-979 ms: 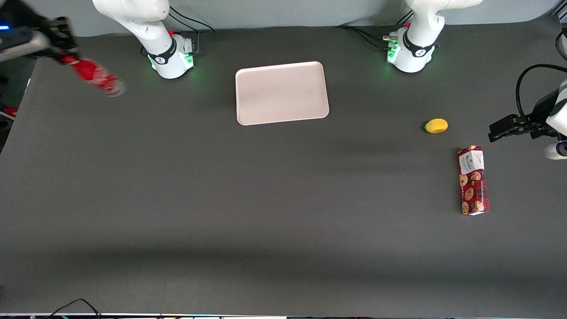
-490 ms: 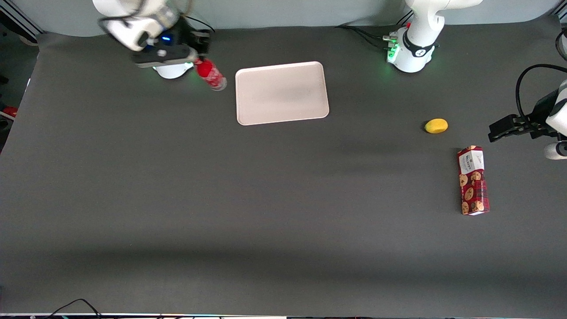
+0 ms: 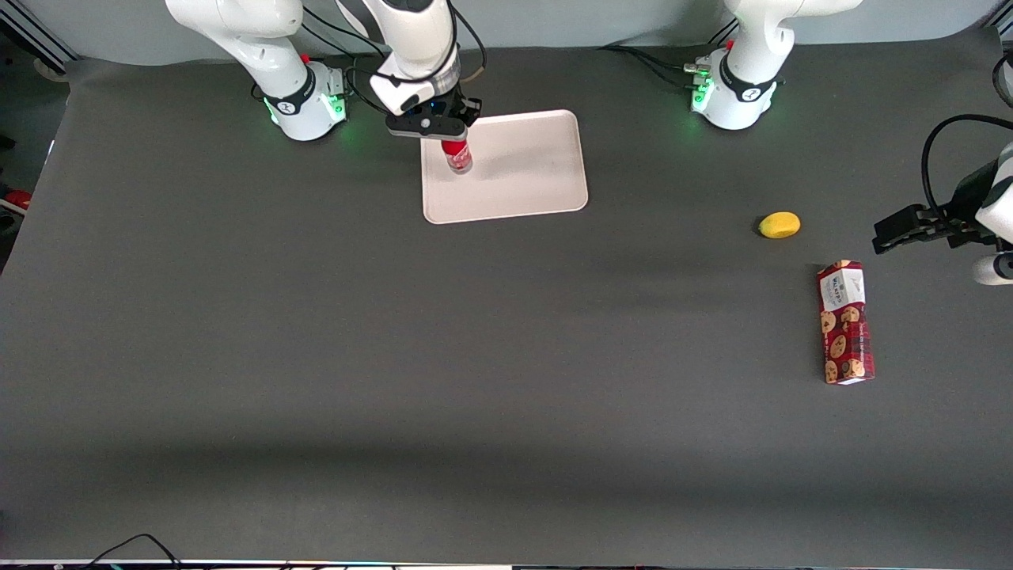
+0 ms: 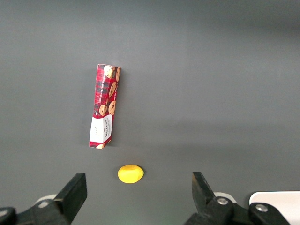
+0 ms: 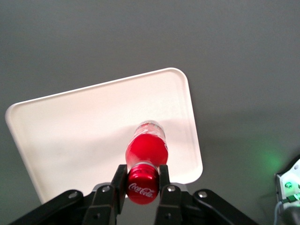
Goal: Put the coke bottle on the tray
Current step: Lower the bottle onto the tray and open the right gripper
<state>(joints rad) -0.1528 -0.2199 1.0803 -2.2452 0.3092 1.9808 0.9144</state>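
My right gripper (image 3: 449, 136) (image 5: 142, 180) is shut on the neck of the coke bottle (image 3: 457, 156) (image 5: 147, 151), a small red bottle with a red cap and a clear base. The bottle hangs upright, base down, over the tray (image 3: 522, 170) (image 5: 79, 136), a pale pinkish-white rectangle with rounded corners. It is above the part of the tray toward the working arm's end. Whether its base touches the tray I cannot tell.
A yellow lemon-like object (image 3: 779, 225) (image 4: 130, 174) and a red cookie box (image 3: 845, 322) (image 4: 105, 106) lie toward the parked arm's end of the table. The two arm bases (image 3: 305, 103) (image 3: 732, 95) stand at the table's back edge.
The right arm has swung in from the working arm's end of the table, carrying the coke bottle. The bottle has turned from tilted to upright and now hangs over the tray.
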